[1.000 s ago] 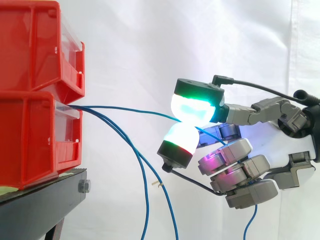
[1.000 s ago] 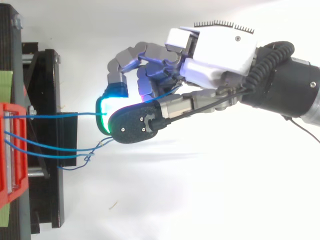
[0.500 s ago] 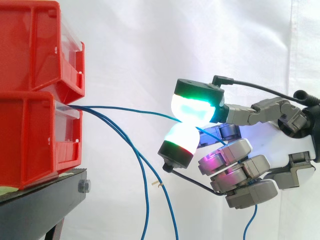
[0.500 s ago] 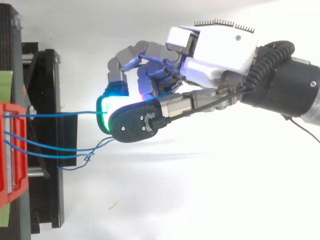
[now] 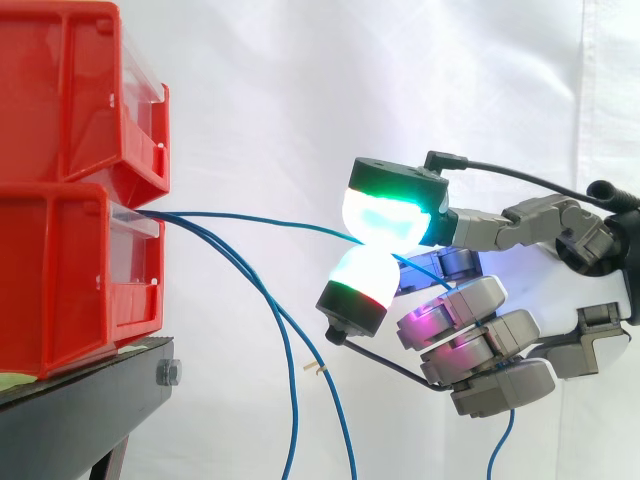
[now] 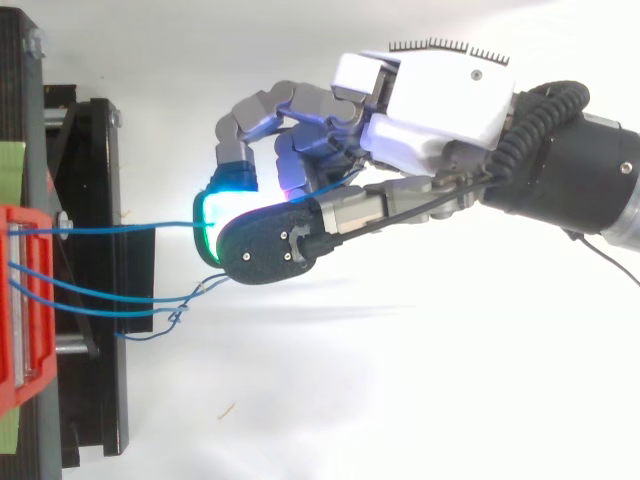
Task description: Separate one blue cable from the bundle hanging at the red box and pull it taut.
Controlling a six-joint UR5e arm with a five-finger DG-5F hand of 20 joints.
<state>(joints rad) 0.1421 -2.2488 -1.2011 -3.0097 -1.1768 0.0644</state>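
Two stacked red plastic bins [image 5: 70,190] sit on a black stand [image 5: 80,400] at the left. The hand [image 6: 440,105] reaches in level from the right, two glowing pads [image 5: 385,215] pinching a thin blue cable [image 5: 250,217], its other fingers curled. That cable runs nearly straight from the lower bin; the remaining blue cables [image 5: 287,360] hang down

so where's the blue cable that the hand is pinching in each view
Side view: the blue cable runs from the lower red bin at left, rightward to the hand, pinched between its glowing pads.
Top view: it is the uppermost strand, left of centre, from the bin at the left edge to the hand.
Shared landmark: that red bin.
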